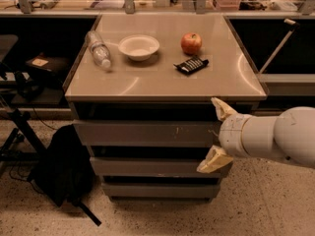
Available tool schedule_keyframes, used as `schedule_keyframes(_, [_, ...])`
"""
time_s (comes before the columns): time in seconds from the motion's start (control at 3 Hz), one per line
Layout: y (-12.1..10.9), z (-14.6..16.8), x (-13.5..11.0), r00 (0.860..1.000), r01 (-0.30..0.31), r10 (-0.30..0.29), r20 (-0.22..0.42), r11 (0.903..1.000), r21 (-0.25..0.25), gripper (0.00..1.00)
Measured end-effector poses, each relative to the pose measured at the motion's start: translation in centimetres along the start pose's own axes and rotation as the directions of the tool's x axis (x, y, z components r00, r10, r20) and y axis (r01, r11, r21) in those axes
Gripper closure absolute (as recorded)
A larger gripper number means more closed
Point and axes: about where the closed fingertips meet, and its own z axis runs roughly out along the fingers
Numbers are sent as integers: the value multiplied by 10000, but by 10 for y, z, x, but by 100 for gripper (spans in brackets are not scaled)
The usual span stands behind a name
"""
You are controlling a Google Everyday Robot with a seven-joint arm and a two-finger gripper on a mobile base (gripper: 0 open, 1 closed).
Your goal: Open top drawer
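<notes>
- Reaching in from the right, the tool (218, 134) sits at the right end of the top drawer (142, 133). Its two pale fingers (222, 109) are spread wide, one above the other, gripping nothing.
- The top drawer is the uppermost grey front under the bench (162, 85) top. It looks fully closed, and its long axis runs left to right.
- Nearly all of that front lies to the left of the tool.
- The upper finger stands by the dark gap above the drawer's top edge and the lower finger by the gap beneath it. The jaws thus bracket the front's height at its right corner; whether either touches the metal cannot be told.
- The opening pull would likely go straight out toward the camera, square to the long axis. A hold this far off centre might skew the drawer.
- No writing can be read: the water bottle (98, 49) label and the dark packet (191, 65) show nothing legible. The pale scuffs (179, 130) on the drawer are only marks.
</notes>
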Motion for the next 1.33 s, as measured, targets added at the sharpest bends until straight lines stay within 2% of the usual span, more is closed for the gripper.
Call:
schedule_keyframes(0.33, [4, 7, 4, 9990, 223, -229, -396, 9997, -135, 0])
schedule_keyframes(0.67, [21, 38, 5, 9939, 641, -662, -880, 9976, -273, 0])
schedule_keyframes(1.0, [30, 67, 20, 9843, 1163, -1141, -1346, 9932, 83, 0])
schedule_keyframes(1.33, [25, 77, 15, 9825, 1380, -1329, -1307, 9900, 308, 0])
